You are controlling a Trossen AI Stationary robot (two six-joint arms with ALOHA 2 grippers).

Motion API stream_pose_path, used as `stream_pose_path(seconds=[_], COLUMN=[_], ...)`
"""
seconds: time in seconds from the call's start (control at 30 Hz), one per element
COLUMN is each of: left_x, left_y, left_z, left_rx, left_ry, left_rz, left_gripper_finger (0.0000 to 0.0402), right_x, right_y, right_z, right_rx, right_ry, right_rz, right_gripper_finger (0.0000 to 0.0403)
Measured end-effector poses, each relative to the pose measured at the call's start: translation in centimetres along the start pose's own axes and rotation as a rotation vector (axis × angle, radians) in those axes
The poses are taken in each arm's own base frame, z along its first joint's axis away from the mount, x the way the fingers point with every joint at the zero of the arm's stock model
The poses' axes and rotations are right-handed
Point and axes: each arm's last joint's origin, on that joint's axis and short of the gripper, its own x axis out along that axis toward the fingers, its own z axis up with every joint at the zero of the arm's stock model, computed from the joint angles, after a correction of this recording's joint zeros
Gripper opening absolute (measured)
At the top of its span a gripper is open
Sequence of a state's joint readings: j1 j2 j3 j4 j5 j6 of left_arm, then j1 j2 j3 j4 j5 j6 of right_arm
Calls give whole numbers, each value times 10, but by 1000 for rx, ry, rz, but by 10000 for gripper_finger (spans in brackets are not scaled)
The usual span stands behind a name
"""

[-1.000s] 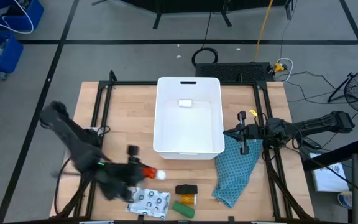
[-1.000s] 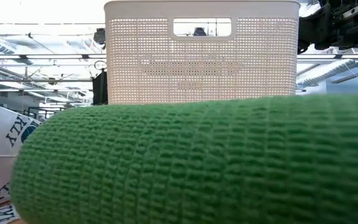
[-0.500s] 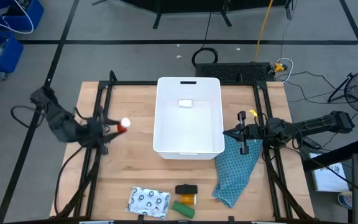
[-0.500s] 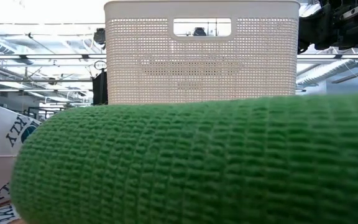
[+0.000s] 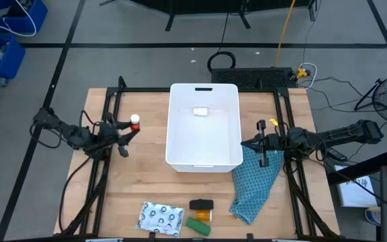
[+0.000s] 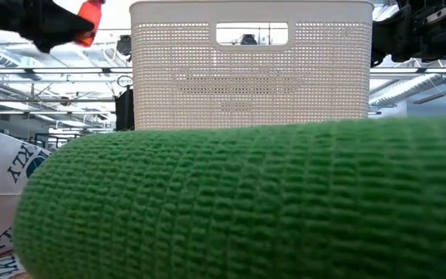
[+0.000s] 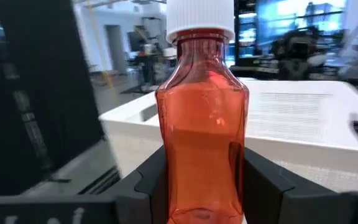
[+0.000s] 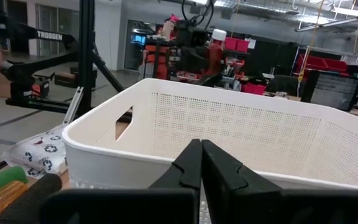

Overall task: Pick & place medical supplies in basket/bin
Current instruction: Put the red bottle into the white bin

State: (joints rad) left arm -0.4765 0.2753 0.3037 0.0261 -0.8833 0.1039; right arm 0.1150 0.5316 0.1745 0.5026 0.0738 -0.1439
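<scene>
The red bottle [image 5: 134, 122] with a white cap [image 7: 200, 17] is up in the air left of the white tub [image 5: 180, 144], in my left gripper [image 5: 129, 130], which is shut on it. The low view shows it high at the left [image 6: 90, 14]. A small white piece [image 5: 201, 111] lies on the tub's floor. The silvery packet [image 5: 161, 218], black block [image 5: 201, 204], orange vial [image 5: 202, 215] and green block [image 5: 198, 226] lie near the table's near edge. My right gripper [image 5: 248, 144] is shut and touches nothing, beside the tub's right wall. My left gripper pinches the red bottle's lower body [image 7: 201, 168] between its two fingers [image 7: 151, 183], one on each side. The fingers come about level from the table's left. The bottle stands upright in the hold, cap up, lifted clear of the table.
A teal patterned cloth [image 5: 254, 188] lies on the table right of the tub, below my right gripper. The green block [image 6: 246, 201] fills the foreground of the low view. Bare wood shows between the tub and the items at the near edge.
My left gripper has carried the red bottle from beside the silvery packet at the near edge, at about the same height toward the far-left, then slightly toward the tub. The bottle is lifted clear and has come into the low view's top left. The right arm has kept still.
</scene>
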Motion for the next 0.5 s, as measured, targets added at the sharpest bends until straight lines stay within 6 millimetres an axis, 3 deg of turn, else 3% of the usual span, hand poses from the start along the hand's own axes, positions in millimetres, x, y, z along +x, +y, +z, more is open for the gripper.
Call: stream_pose_path(seconds=[0.13, 0.27, 0.37, 0.5], left_x=[11, 36, 71, 139], left_y=[0, -3, -6, -4], left_z=[26, 67, 101, 131], left_rx=[12, 100, 170, 221], left_ry=[-11, 27, 96, 235], left_rz=[-14, 17, 16, -39], left_gripper_finger=[151, 151, 151, 151], right_x=[0, 0, 0, 0], right_y=[0, 0, -1, -1], right_z=[1, 3, 3, 4], right_rx=[-23, -35, -51, -77], right_ry=[-12, -32, -36, -44], right_rz=[-5, -8, -9, -11], right_gripper_finger=[0, 0, 0, 0])
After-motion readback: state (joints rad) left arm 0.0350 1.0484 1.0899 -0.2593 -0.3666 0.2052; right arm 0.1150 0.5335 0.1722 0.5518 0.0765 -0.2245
